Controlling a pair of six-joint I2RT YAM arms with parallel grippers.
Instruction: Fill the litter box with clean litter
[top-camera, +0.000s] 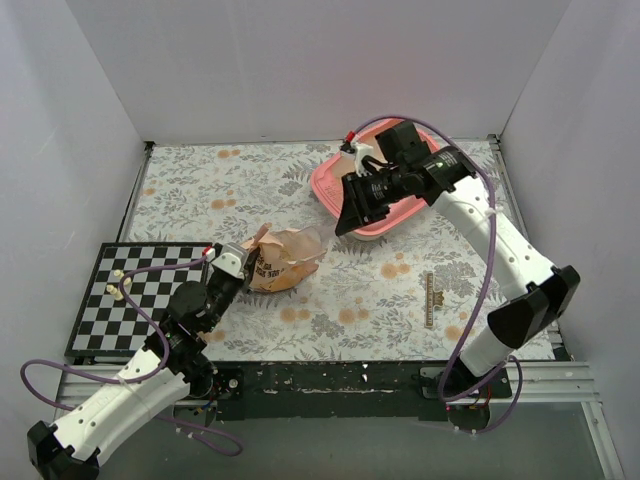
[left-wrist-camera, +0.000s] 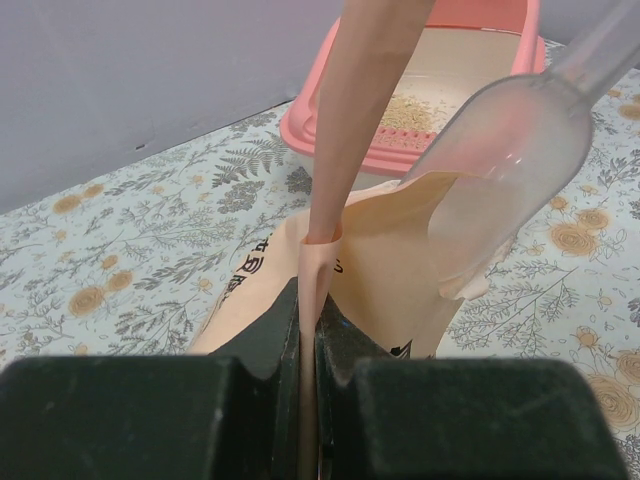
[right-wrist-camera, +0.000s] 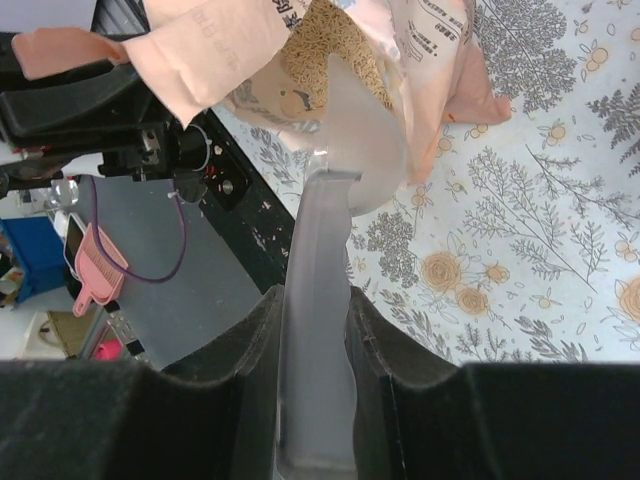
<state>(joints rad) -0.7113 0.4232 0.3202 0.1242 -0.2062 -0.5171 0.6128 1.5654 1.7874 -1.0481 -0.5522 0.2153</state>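
The pink litter box (top-camera: 325, 186) stands at the back right, and a thin scatter of tan clean litter (left-wrist-camera: 415, 108) lies on its cream floor. An orange-peach bag (top-camera: 285, 262) lies mid-table with its mouth toward the box; more litter (right-wrist-camera: 320, 50) shows inside it. My left gripper (left-wrist-camera: 308, 315) is shut on a flap of the bag and holds it up. My right gripper (right-wrist-camera: 315, 300) is shut on the handle of a clear scoop (right-wrist-camera: 355, 150). The scoop's bowl (left-wrist-camera: 510, 150) sits at the bag's mouth. In the top view the right gripper (top-camera: 345, 225) hangs between box and bag.
A black-and-white checkerboard (top-camera: 130, 300) with small white pieces lies at the front left beside the left arm. A thin wooden strip (top-camera: 428, 298) lies at the front right. White walls close in three sides. A pink brush (right-wrist-camera: 95, 275) lies on the floor off the table.
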